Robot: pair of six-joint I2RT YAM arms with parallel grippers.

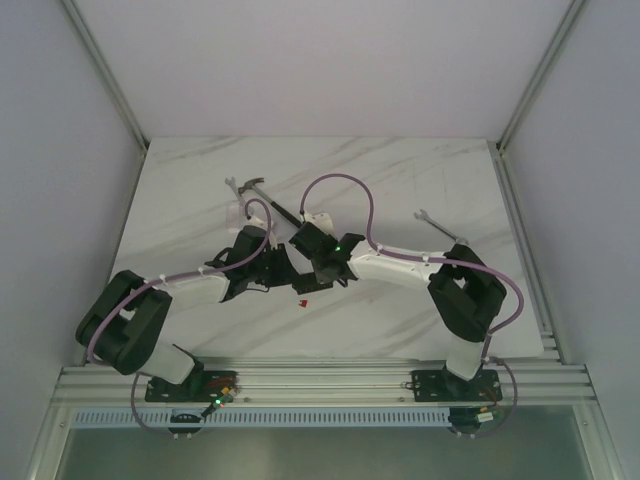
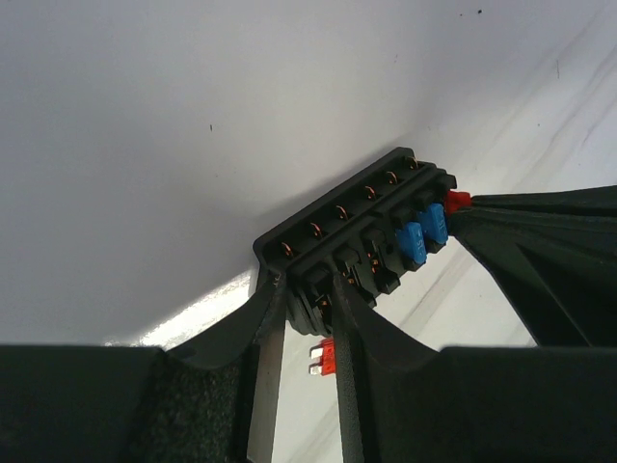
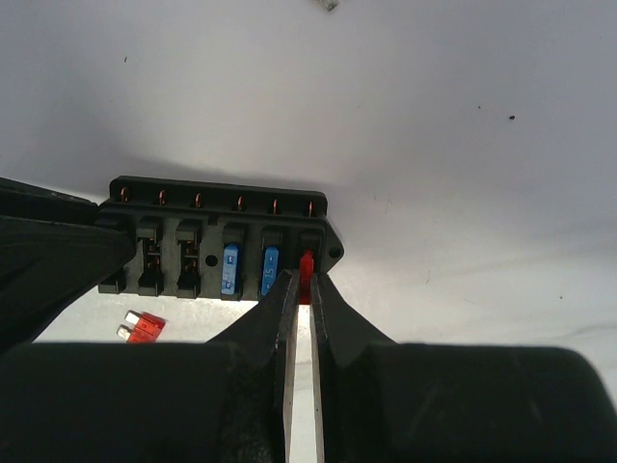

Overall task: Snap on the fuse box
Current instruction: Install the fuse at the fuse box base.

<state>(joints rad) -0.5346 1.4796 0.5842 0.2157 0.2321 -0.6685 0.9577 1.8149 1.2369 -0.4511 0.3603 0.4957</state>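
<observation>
My left claw (image 2: 307, 291) is clamped on the fuse box (image 2: 359, 230) by one end, and my right claw (image 3: 301, 287) is pinching a red fuse (image 3: 307, 262) at its end slot.

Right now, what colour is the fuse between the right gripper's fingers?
Red. The fuse in the right gripper shows best in the right wrist view.

The left arm (image 1: 195, 290) and right arm (image 1: 395, 268) pair white shells with black joints and purple cables (image 1: 340, 177). The left gripper (image 2: 307, 289) is matte black; black base plates (image 1: 165, 388) sit at six o'clock.

Hammer (image 1: 250, 190) and wrench (image 1: 433, 221) lie on marble table (image 1: 400, 170); loose red fuse (image 1: 302, 302) nearby.
</observation>
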